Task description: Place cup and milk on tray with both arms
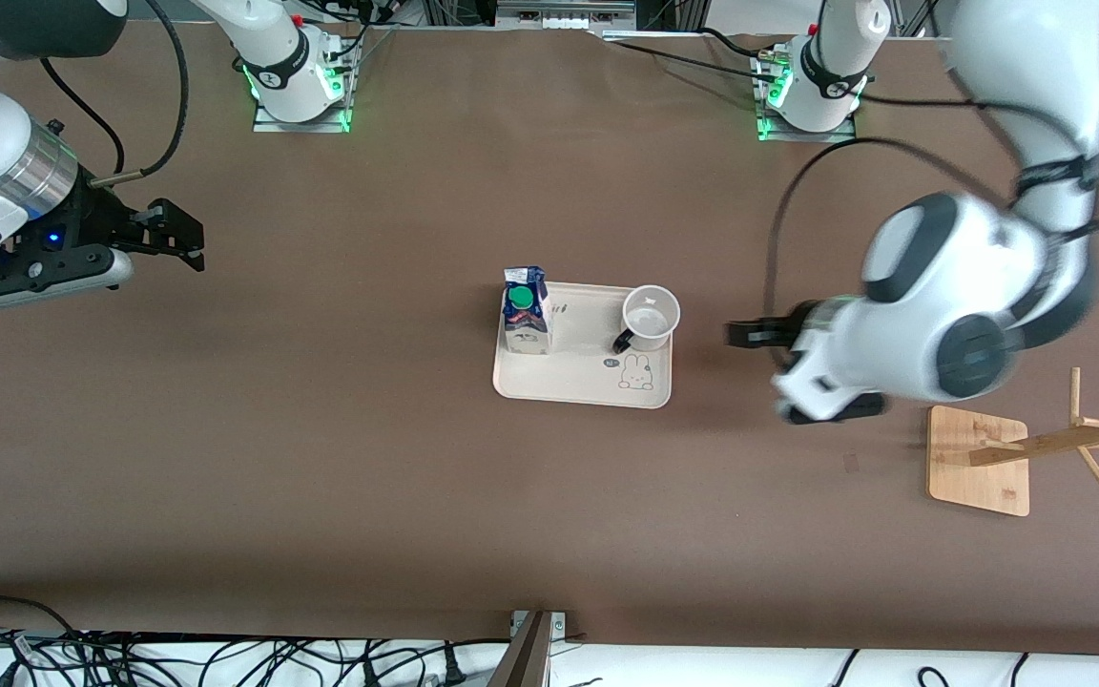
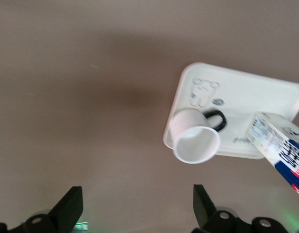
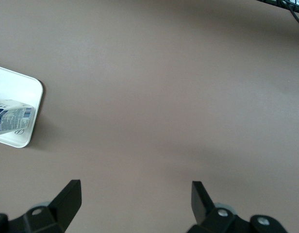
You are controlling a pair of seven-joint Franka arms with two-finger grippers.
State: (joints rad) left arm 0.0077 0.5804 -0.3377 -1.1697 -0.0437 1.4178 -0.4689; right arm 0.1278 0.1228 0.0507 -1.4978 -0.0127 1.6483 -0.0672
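Observation:
The cream tray point(image 1: 569, 386) lies mid-table. The white cup point(image 1: 651, 318) with its black handle stands upright on the tray's end toward the left arm. The blue-and-white milk point(image 1: 525, 311) with its green cap stands on the tray's other end. My left gripper point(image 1: 738, 334) is open and empty, over bare table beside the tray. Its wrist view shows the cup point(image 2: 195, 141), the tray point(image 2: 246, 92) and the milk point(image 2: 280, 148) past the open gripper point(image 2: 137, 206). My right gripper point(image 1: 187, 235) is open and empty, over the table toward the right arm's end. Its wrist view point(image 3: 135, 201) shows a tray corner point(image 3: 21, 90) and the milk point(image 3: 11, 119).
A wooden rack with a flat base point(image 1: 977, 460) and slanted pegs point(image 1: 1074, 434) stands toward the left arm's end, nearer the front camera than the tray. Cables point(image 1: 177, 658) lie along the table's front edge.

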